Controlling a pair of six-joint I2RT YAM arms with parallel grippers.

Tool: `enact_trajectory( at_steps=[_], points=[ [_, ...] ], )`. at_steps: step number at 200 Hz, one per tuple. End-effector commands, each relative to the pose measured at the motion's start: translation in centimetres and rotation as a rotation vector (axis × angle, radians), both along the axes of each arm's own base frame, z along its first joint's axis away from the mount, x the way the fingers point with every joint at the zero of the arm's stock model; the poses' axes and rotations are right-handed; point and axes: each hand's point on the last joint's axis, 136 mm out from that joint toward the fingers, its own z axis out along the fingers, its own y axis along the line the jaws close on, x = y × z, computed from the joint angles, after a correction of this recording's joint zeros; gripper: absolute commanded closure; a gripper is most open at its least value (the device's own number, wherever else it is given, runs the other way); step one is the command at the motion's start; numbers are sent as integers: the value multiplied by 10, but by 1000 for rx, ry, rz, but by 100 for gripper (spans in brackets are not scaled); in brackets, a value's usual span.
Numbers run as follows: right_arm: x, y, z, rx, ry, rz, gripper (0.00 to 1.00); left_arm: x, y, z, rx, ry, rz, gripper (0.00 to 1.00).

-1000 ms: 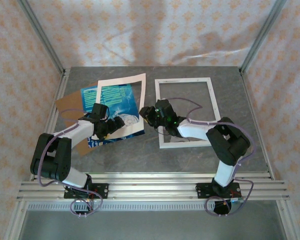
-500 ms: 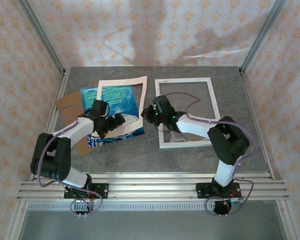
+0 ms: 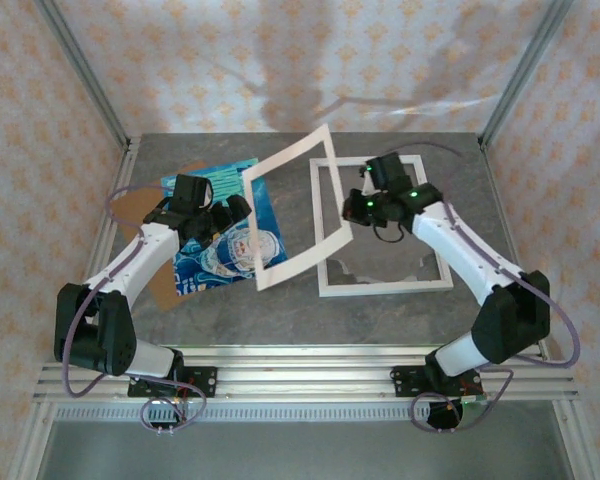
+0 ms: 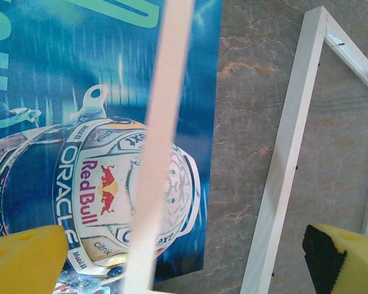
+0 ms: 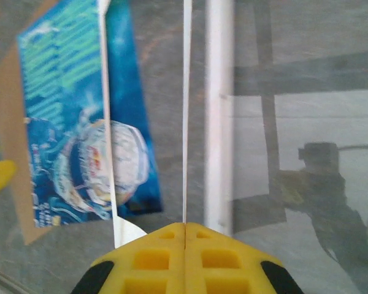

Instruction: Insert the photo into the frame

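The teal-blue photo (image 3: 212, 240) lies flat at the table's left, partly over a brown backing board (image 3: 138, 212). To its right the white-bordered frame (image 3: 380, 288) rests flat. Between them a cream paper mat (image 3: 292, 262) stands tilted up off the table, its right edge pinched by my shut right gripper (image 3: 354, 208). In the right wrist view that gripper (image 5: 185, 228) clamps the mat's thin edge (image 5: 186, 122), with the photo (image 5: 67, 116) left and the frame's border (image 5: 219, 122) right. My left gripper (image 3: 226, 214) hovers open above the photo (image 4: 61, 110), its yellow fingertips (image 4: 24, 257) wide apart and holding nothing.
The frame's pane reflects the arm in the right wrist view. Grey table (image 3: 280, 315) lies in front of both objects. Metal rails (image 3: 300, 375) run along the near edge, and patterned walls close in the back and sides.
My right gripper closed on the mat's right edge and raised it up and to the right, tipping it off the photo. The left arm rose, staying open.
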Motion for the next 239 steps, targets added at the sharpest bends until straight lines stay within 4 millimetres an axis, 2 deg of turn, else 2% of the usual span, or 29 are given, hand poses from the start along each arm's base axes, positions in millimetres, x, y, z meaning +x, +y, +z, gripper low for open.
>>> enact_trajectory(
  at_steps=[1, 60, 96, 116, 168, 208, 225, 239],
  points=[
    [-39, -48, -14, -169, 142, 77, 100, 2, 2, -6, 3, 11, 9, 0],
    [-31, -125, -24, -494, 133, -14, 100, 13, -4, -23, -14, 46, -2, 0],
    [-26, -163, -26, -636, 141, -148, 100, 15, -9, -29, -19, 56, -11, 0],
    [-23, -176, -29, -663, 142, -215, 100, 16, -14, -33, -26, 63, -18, 0],
    [-18, -201, -30, -675, 155, -288, 100, 10, -21, -40, -12, 82, -41, 0],
    [-21, -210, -36, -716, 191, -278, 100, 6, -19, -44, 3, 100, -46, 0],
    [-19, -198, -36, -645, 176, -265, 100, 7, -20, -45, -1, 98, -43, 0],
    [-15, -169, -28, -476, 129, -208, 100, 6, -21, -47, -2, 104, -45, 0]
  ],
)
